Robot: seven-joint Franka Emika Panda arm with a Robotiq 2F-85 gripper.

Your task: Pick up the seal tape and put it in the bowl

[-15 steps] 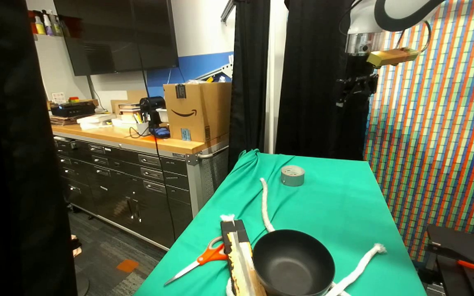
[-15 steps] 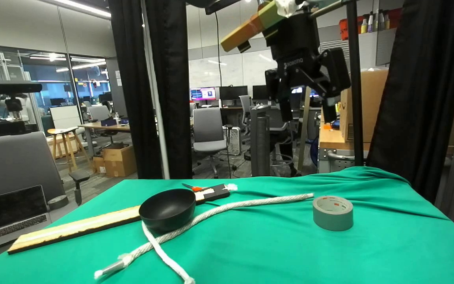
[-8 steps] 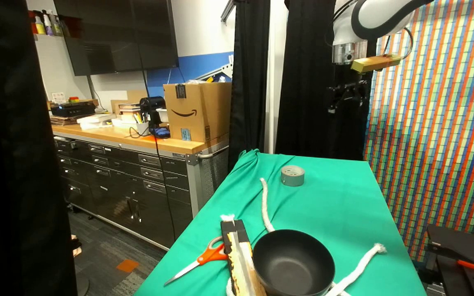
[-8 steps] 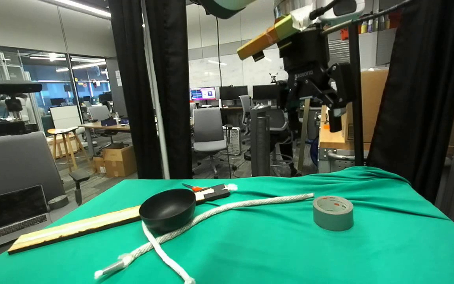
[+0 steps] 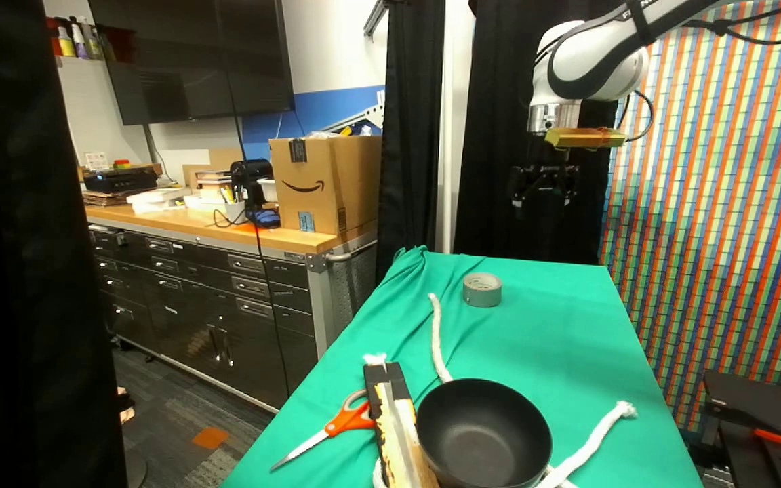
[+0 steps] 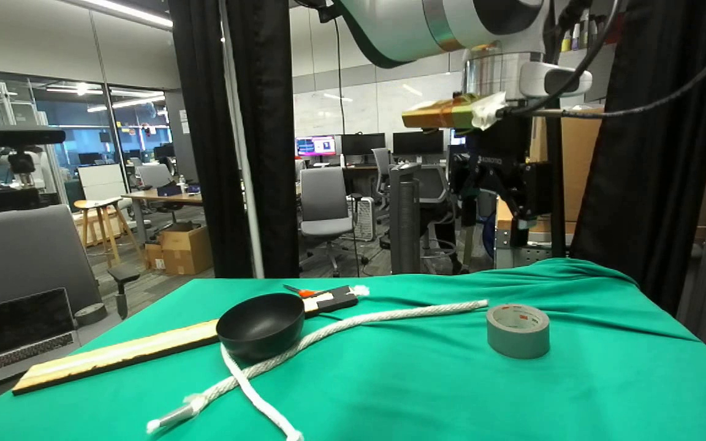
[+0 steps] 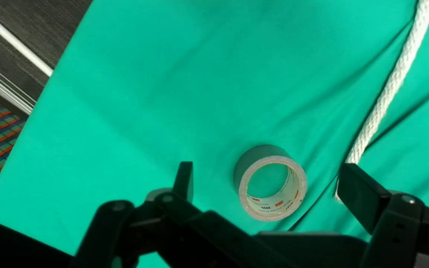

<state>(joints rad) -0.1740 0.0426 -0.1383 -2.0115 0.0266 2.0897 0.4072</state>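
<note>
Green-draped, the counter (image 5: 560, 325) bears the seal tape (image 5: 483, 295) toward its far edge in an exterior view, but the pincer (image 6: 494, 229), spread wide, could snag the nearby rope (image 7: 395, 78) if lowered off-centre.

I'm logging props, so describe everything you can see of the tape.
The tape is a squat, smooth-looking grey roll. Its pale inner core, perhaps cardboard, bears reddish and dark print around an open hole. It lies flat, hole upward, on the green cloth, the only thing seen touching it. A rope ends close by, apart; the open gripper is higher, clear of it.
</note>
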